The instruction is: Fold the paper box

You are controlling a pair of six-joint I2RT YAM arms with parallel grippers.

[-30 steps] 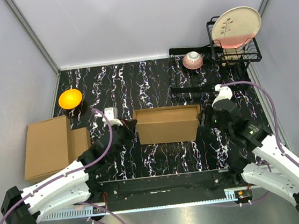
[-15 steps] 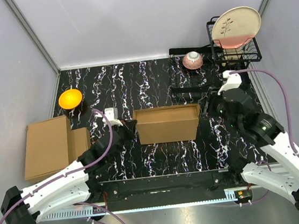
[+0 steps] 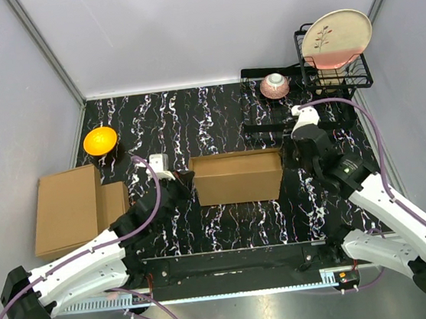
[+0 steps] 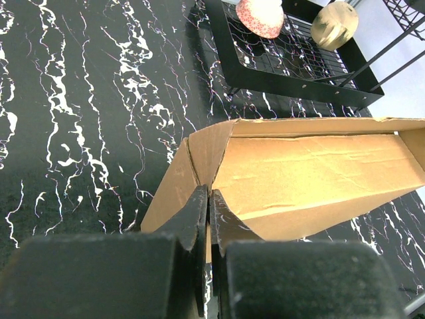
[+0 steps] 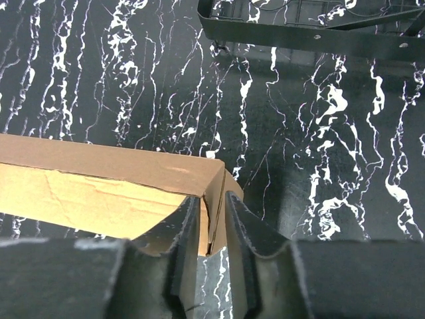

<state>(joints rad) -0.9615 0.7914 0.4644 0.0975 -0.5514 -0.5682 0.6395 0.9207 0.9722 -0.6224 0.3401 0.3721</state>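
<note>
Paper box [image 3: 238,176] stands at the middle of the table [image 3: 193,123], top open, one long side facing your arm bases. Left gripper [image 4: 208,203]: jaws pinched fully together on the upper edge of the box's left end wall. Right gripper [image 5: 212,219]: jaws narrowly apart, astride the right end wall at a corner, still closing and not yet gripping it. Flat cardboard stack [image 3: 69,210] lies well apart at the left edge, with the orange bowl [image 3: 100,140] beyond it.
</note>
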